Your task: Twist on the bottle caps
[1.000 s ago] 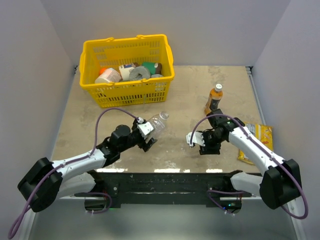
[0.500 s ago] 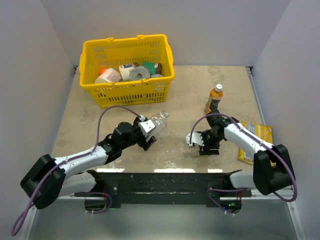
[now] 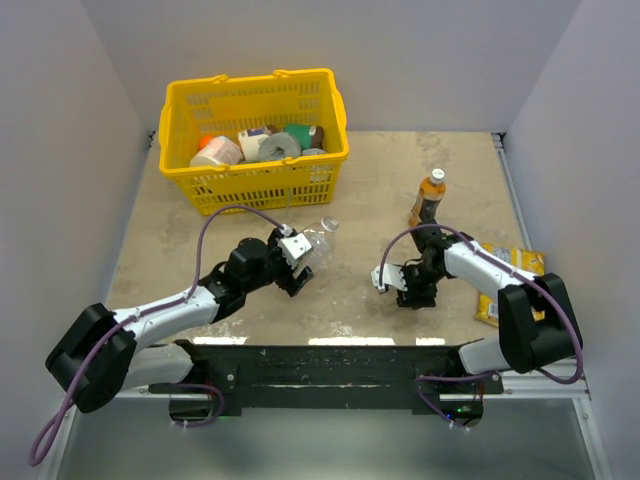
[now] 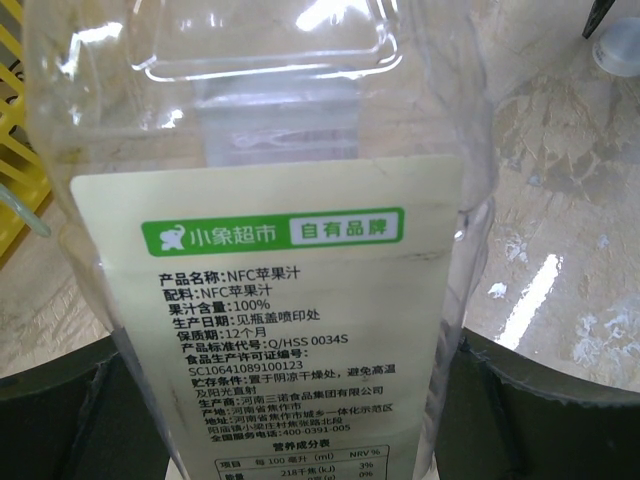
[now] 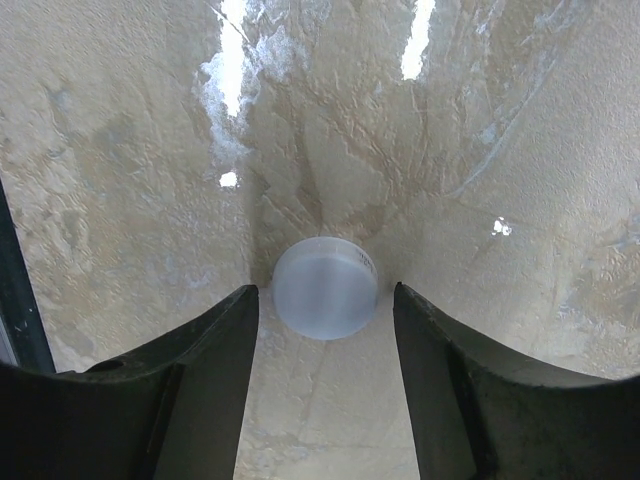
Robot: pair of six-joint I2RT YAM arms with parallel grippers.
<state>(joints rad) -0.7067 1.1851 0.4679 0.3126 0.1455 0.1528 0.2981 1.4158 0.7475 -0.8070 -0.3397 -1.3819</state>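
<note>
My left gripper [image 3: 297,262] is shut on the clear ribbed bottle [image 3: 316,241] and holds it tilted above the table, neck toward the right. The bottle's white printed label [image 4: 290,330] fills the left wrist view between my dark fingers [image 4: 545,410]. My right gripper [image 3: 392,284] is open and low over the table. A small white cap [image 5: 325,287] lies on the table just ahead of its fingertips [image 5: 215,340], with a gap on each side. The cap also shows in the left wrist view [image 4: 618,45]. The orange-liquid bottle [image 3: 428,198] stands upright behind the right arm, its top whitish.
A yellow basket [image 3: 256,182] with several packaged goods stands at the back left. A yellow snack packet [image 3: 520,262] lies by the right arm near the right wall. Walls close in the table on three sides.
My left gripper has held the clear bottle almost still. My right arm's elbow has drawn in; its gripper has come down lower over the same spot.
</note>
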